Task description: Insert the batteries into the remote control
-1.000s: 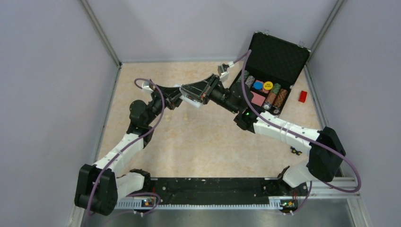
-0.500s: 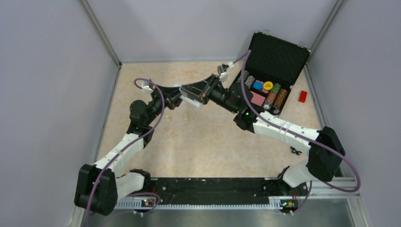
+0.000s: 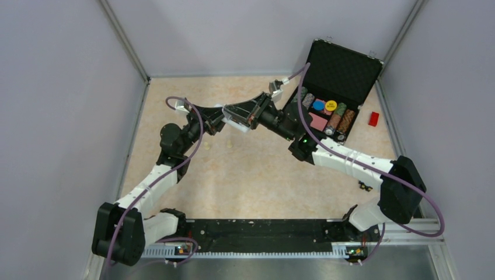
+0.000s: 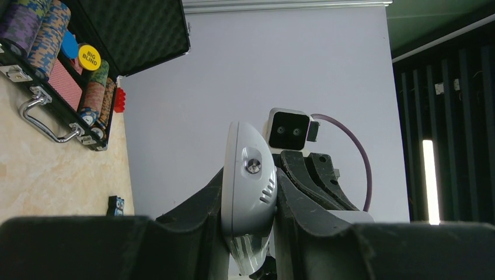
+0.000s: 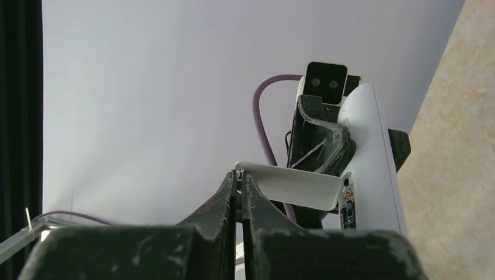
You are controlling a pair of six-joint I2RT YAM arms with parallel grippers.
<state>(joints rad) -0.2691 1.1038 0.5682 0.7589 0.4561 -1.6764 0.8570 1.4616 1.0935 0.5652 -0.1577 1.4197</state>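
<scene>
The left end effector (image 4: 250,184) is clamped around the slim white rectangular plastic remote control (image 4: 245,146), holding it raised above the beige mottled desk (image 3: 251,175). Facing it, the right end effector (image 5: 239,182) is pinched fully closed on one edge of a thin white plastic battery cover (image 5: 292,186), whose far end meets the remote. The step in hand looks like closing the compartment. Next, the cover must be fitted onto the remote. The tiny dark cylindrical batteries (image 3: 365,186) are already in the remote's compartment.

The remote control (image 4: 248,169) sits in the left tool (image 4: 249,201), its cover (image 5: 292,185) in the right tool (image 5: 239,178), left of the case (image 3: 341,70).
</scene>
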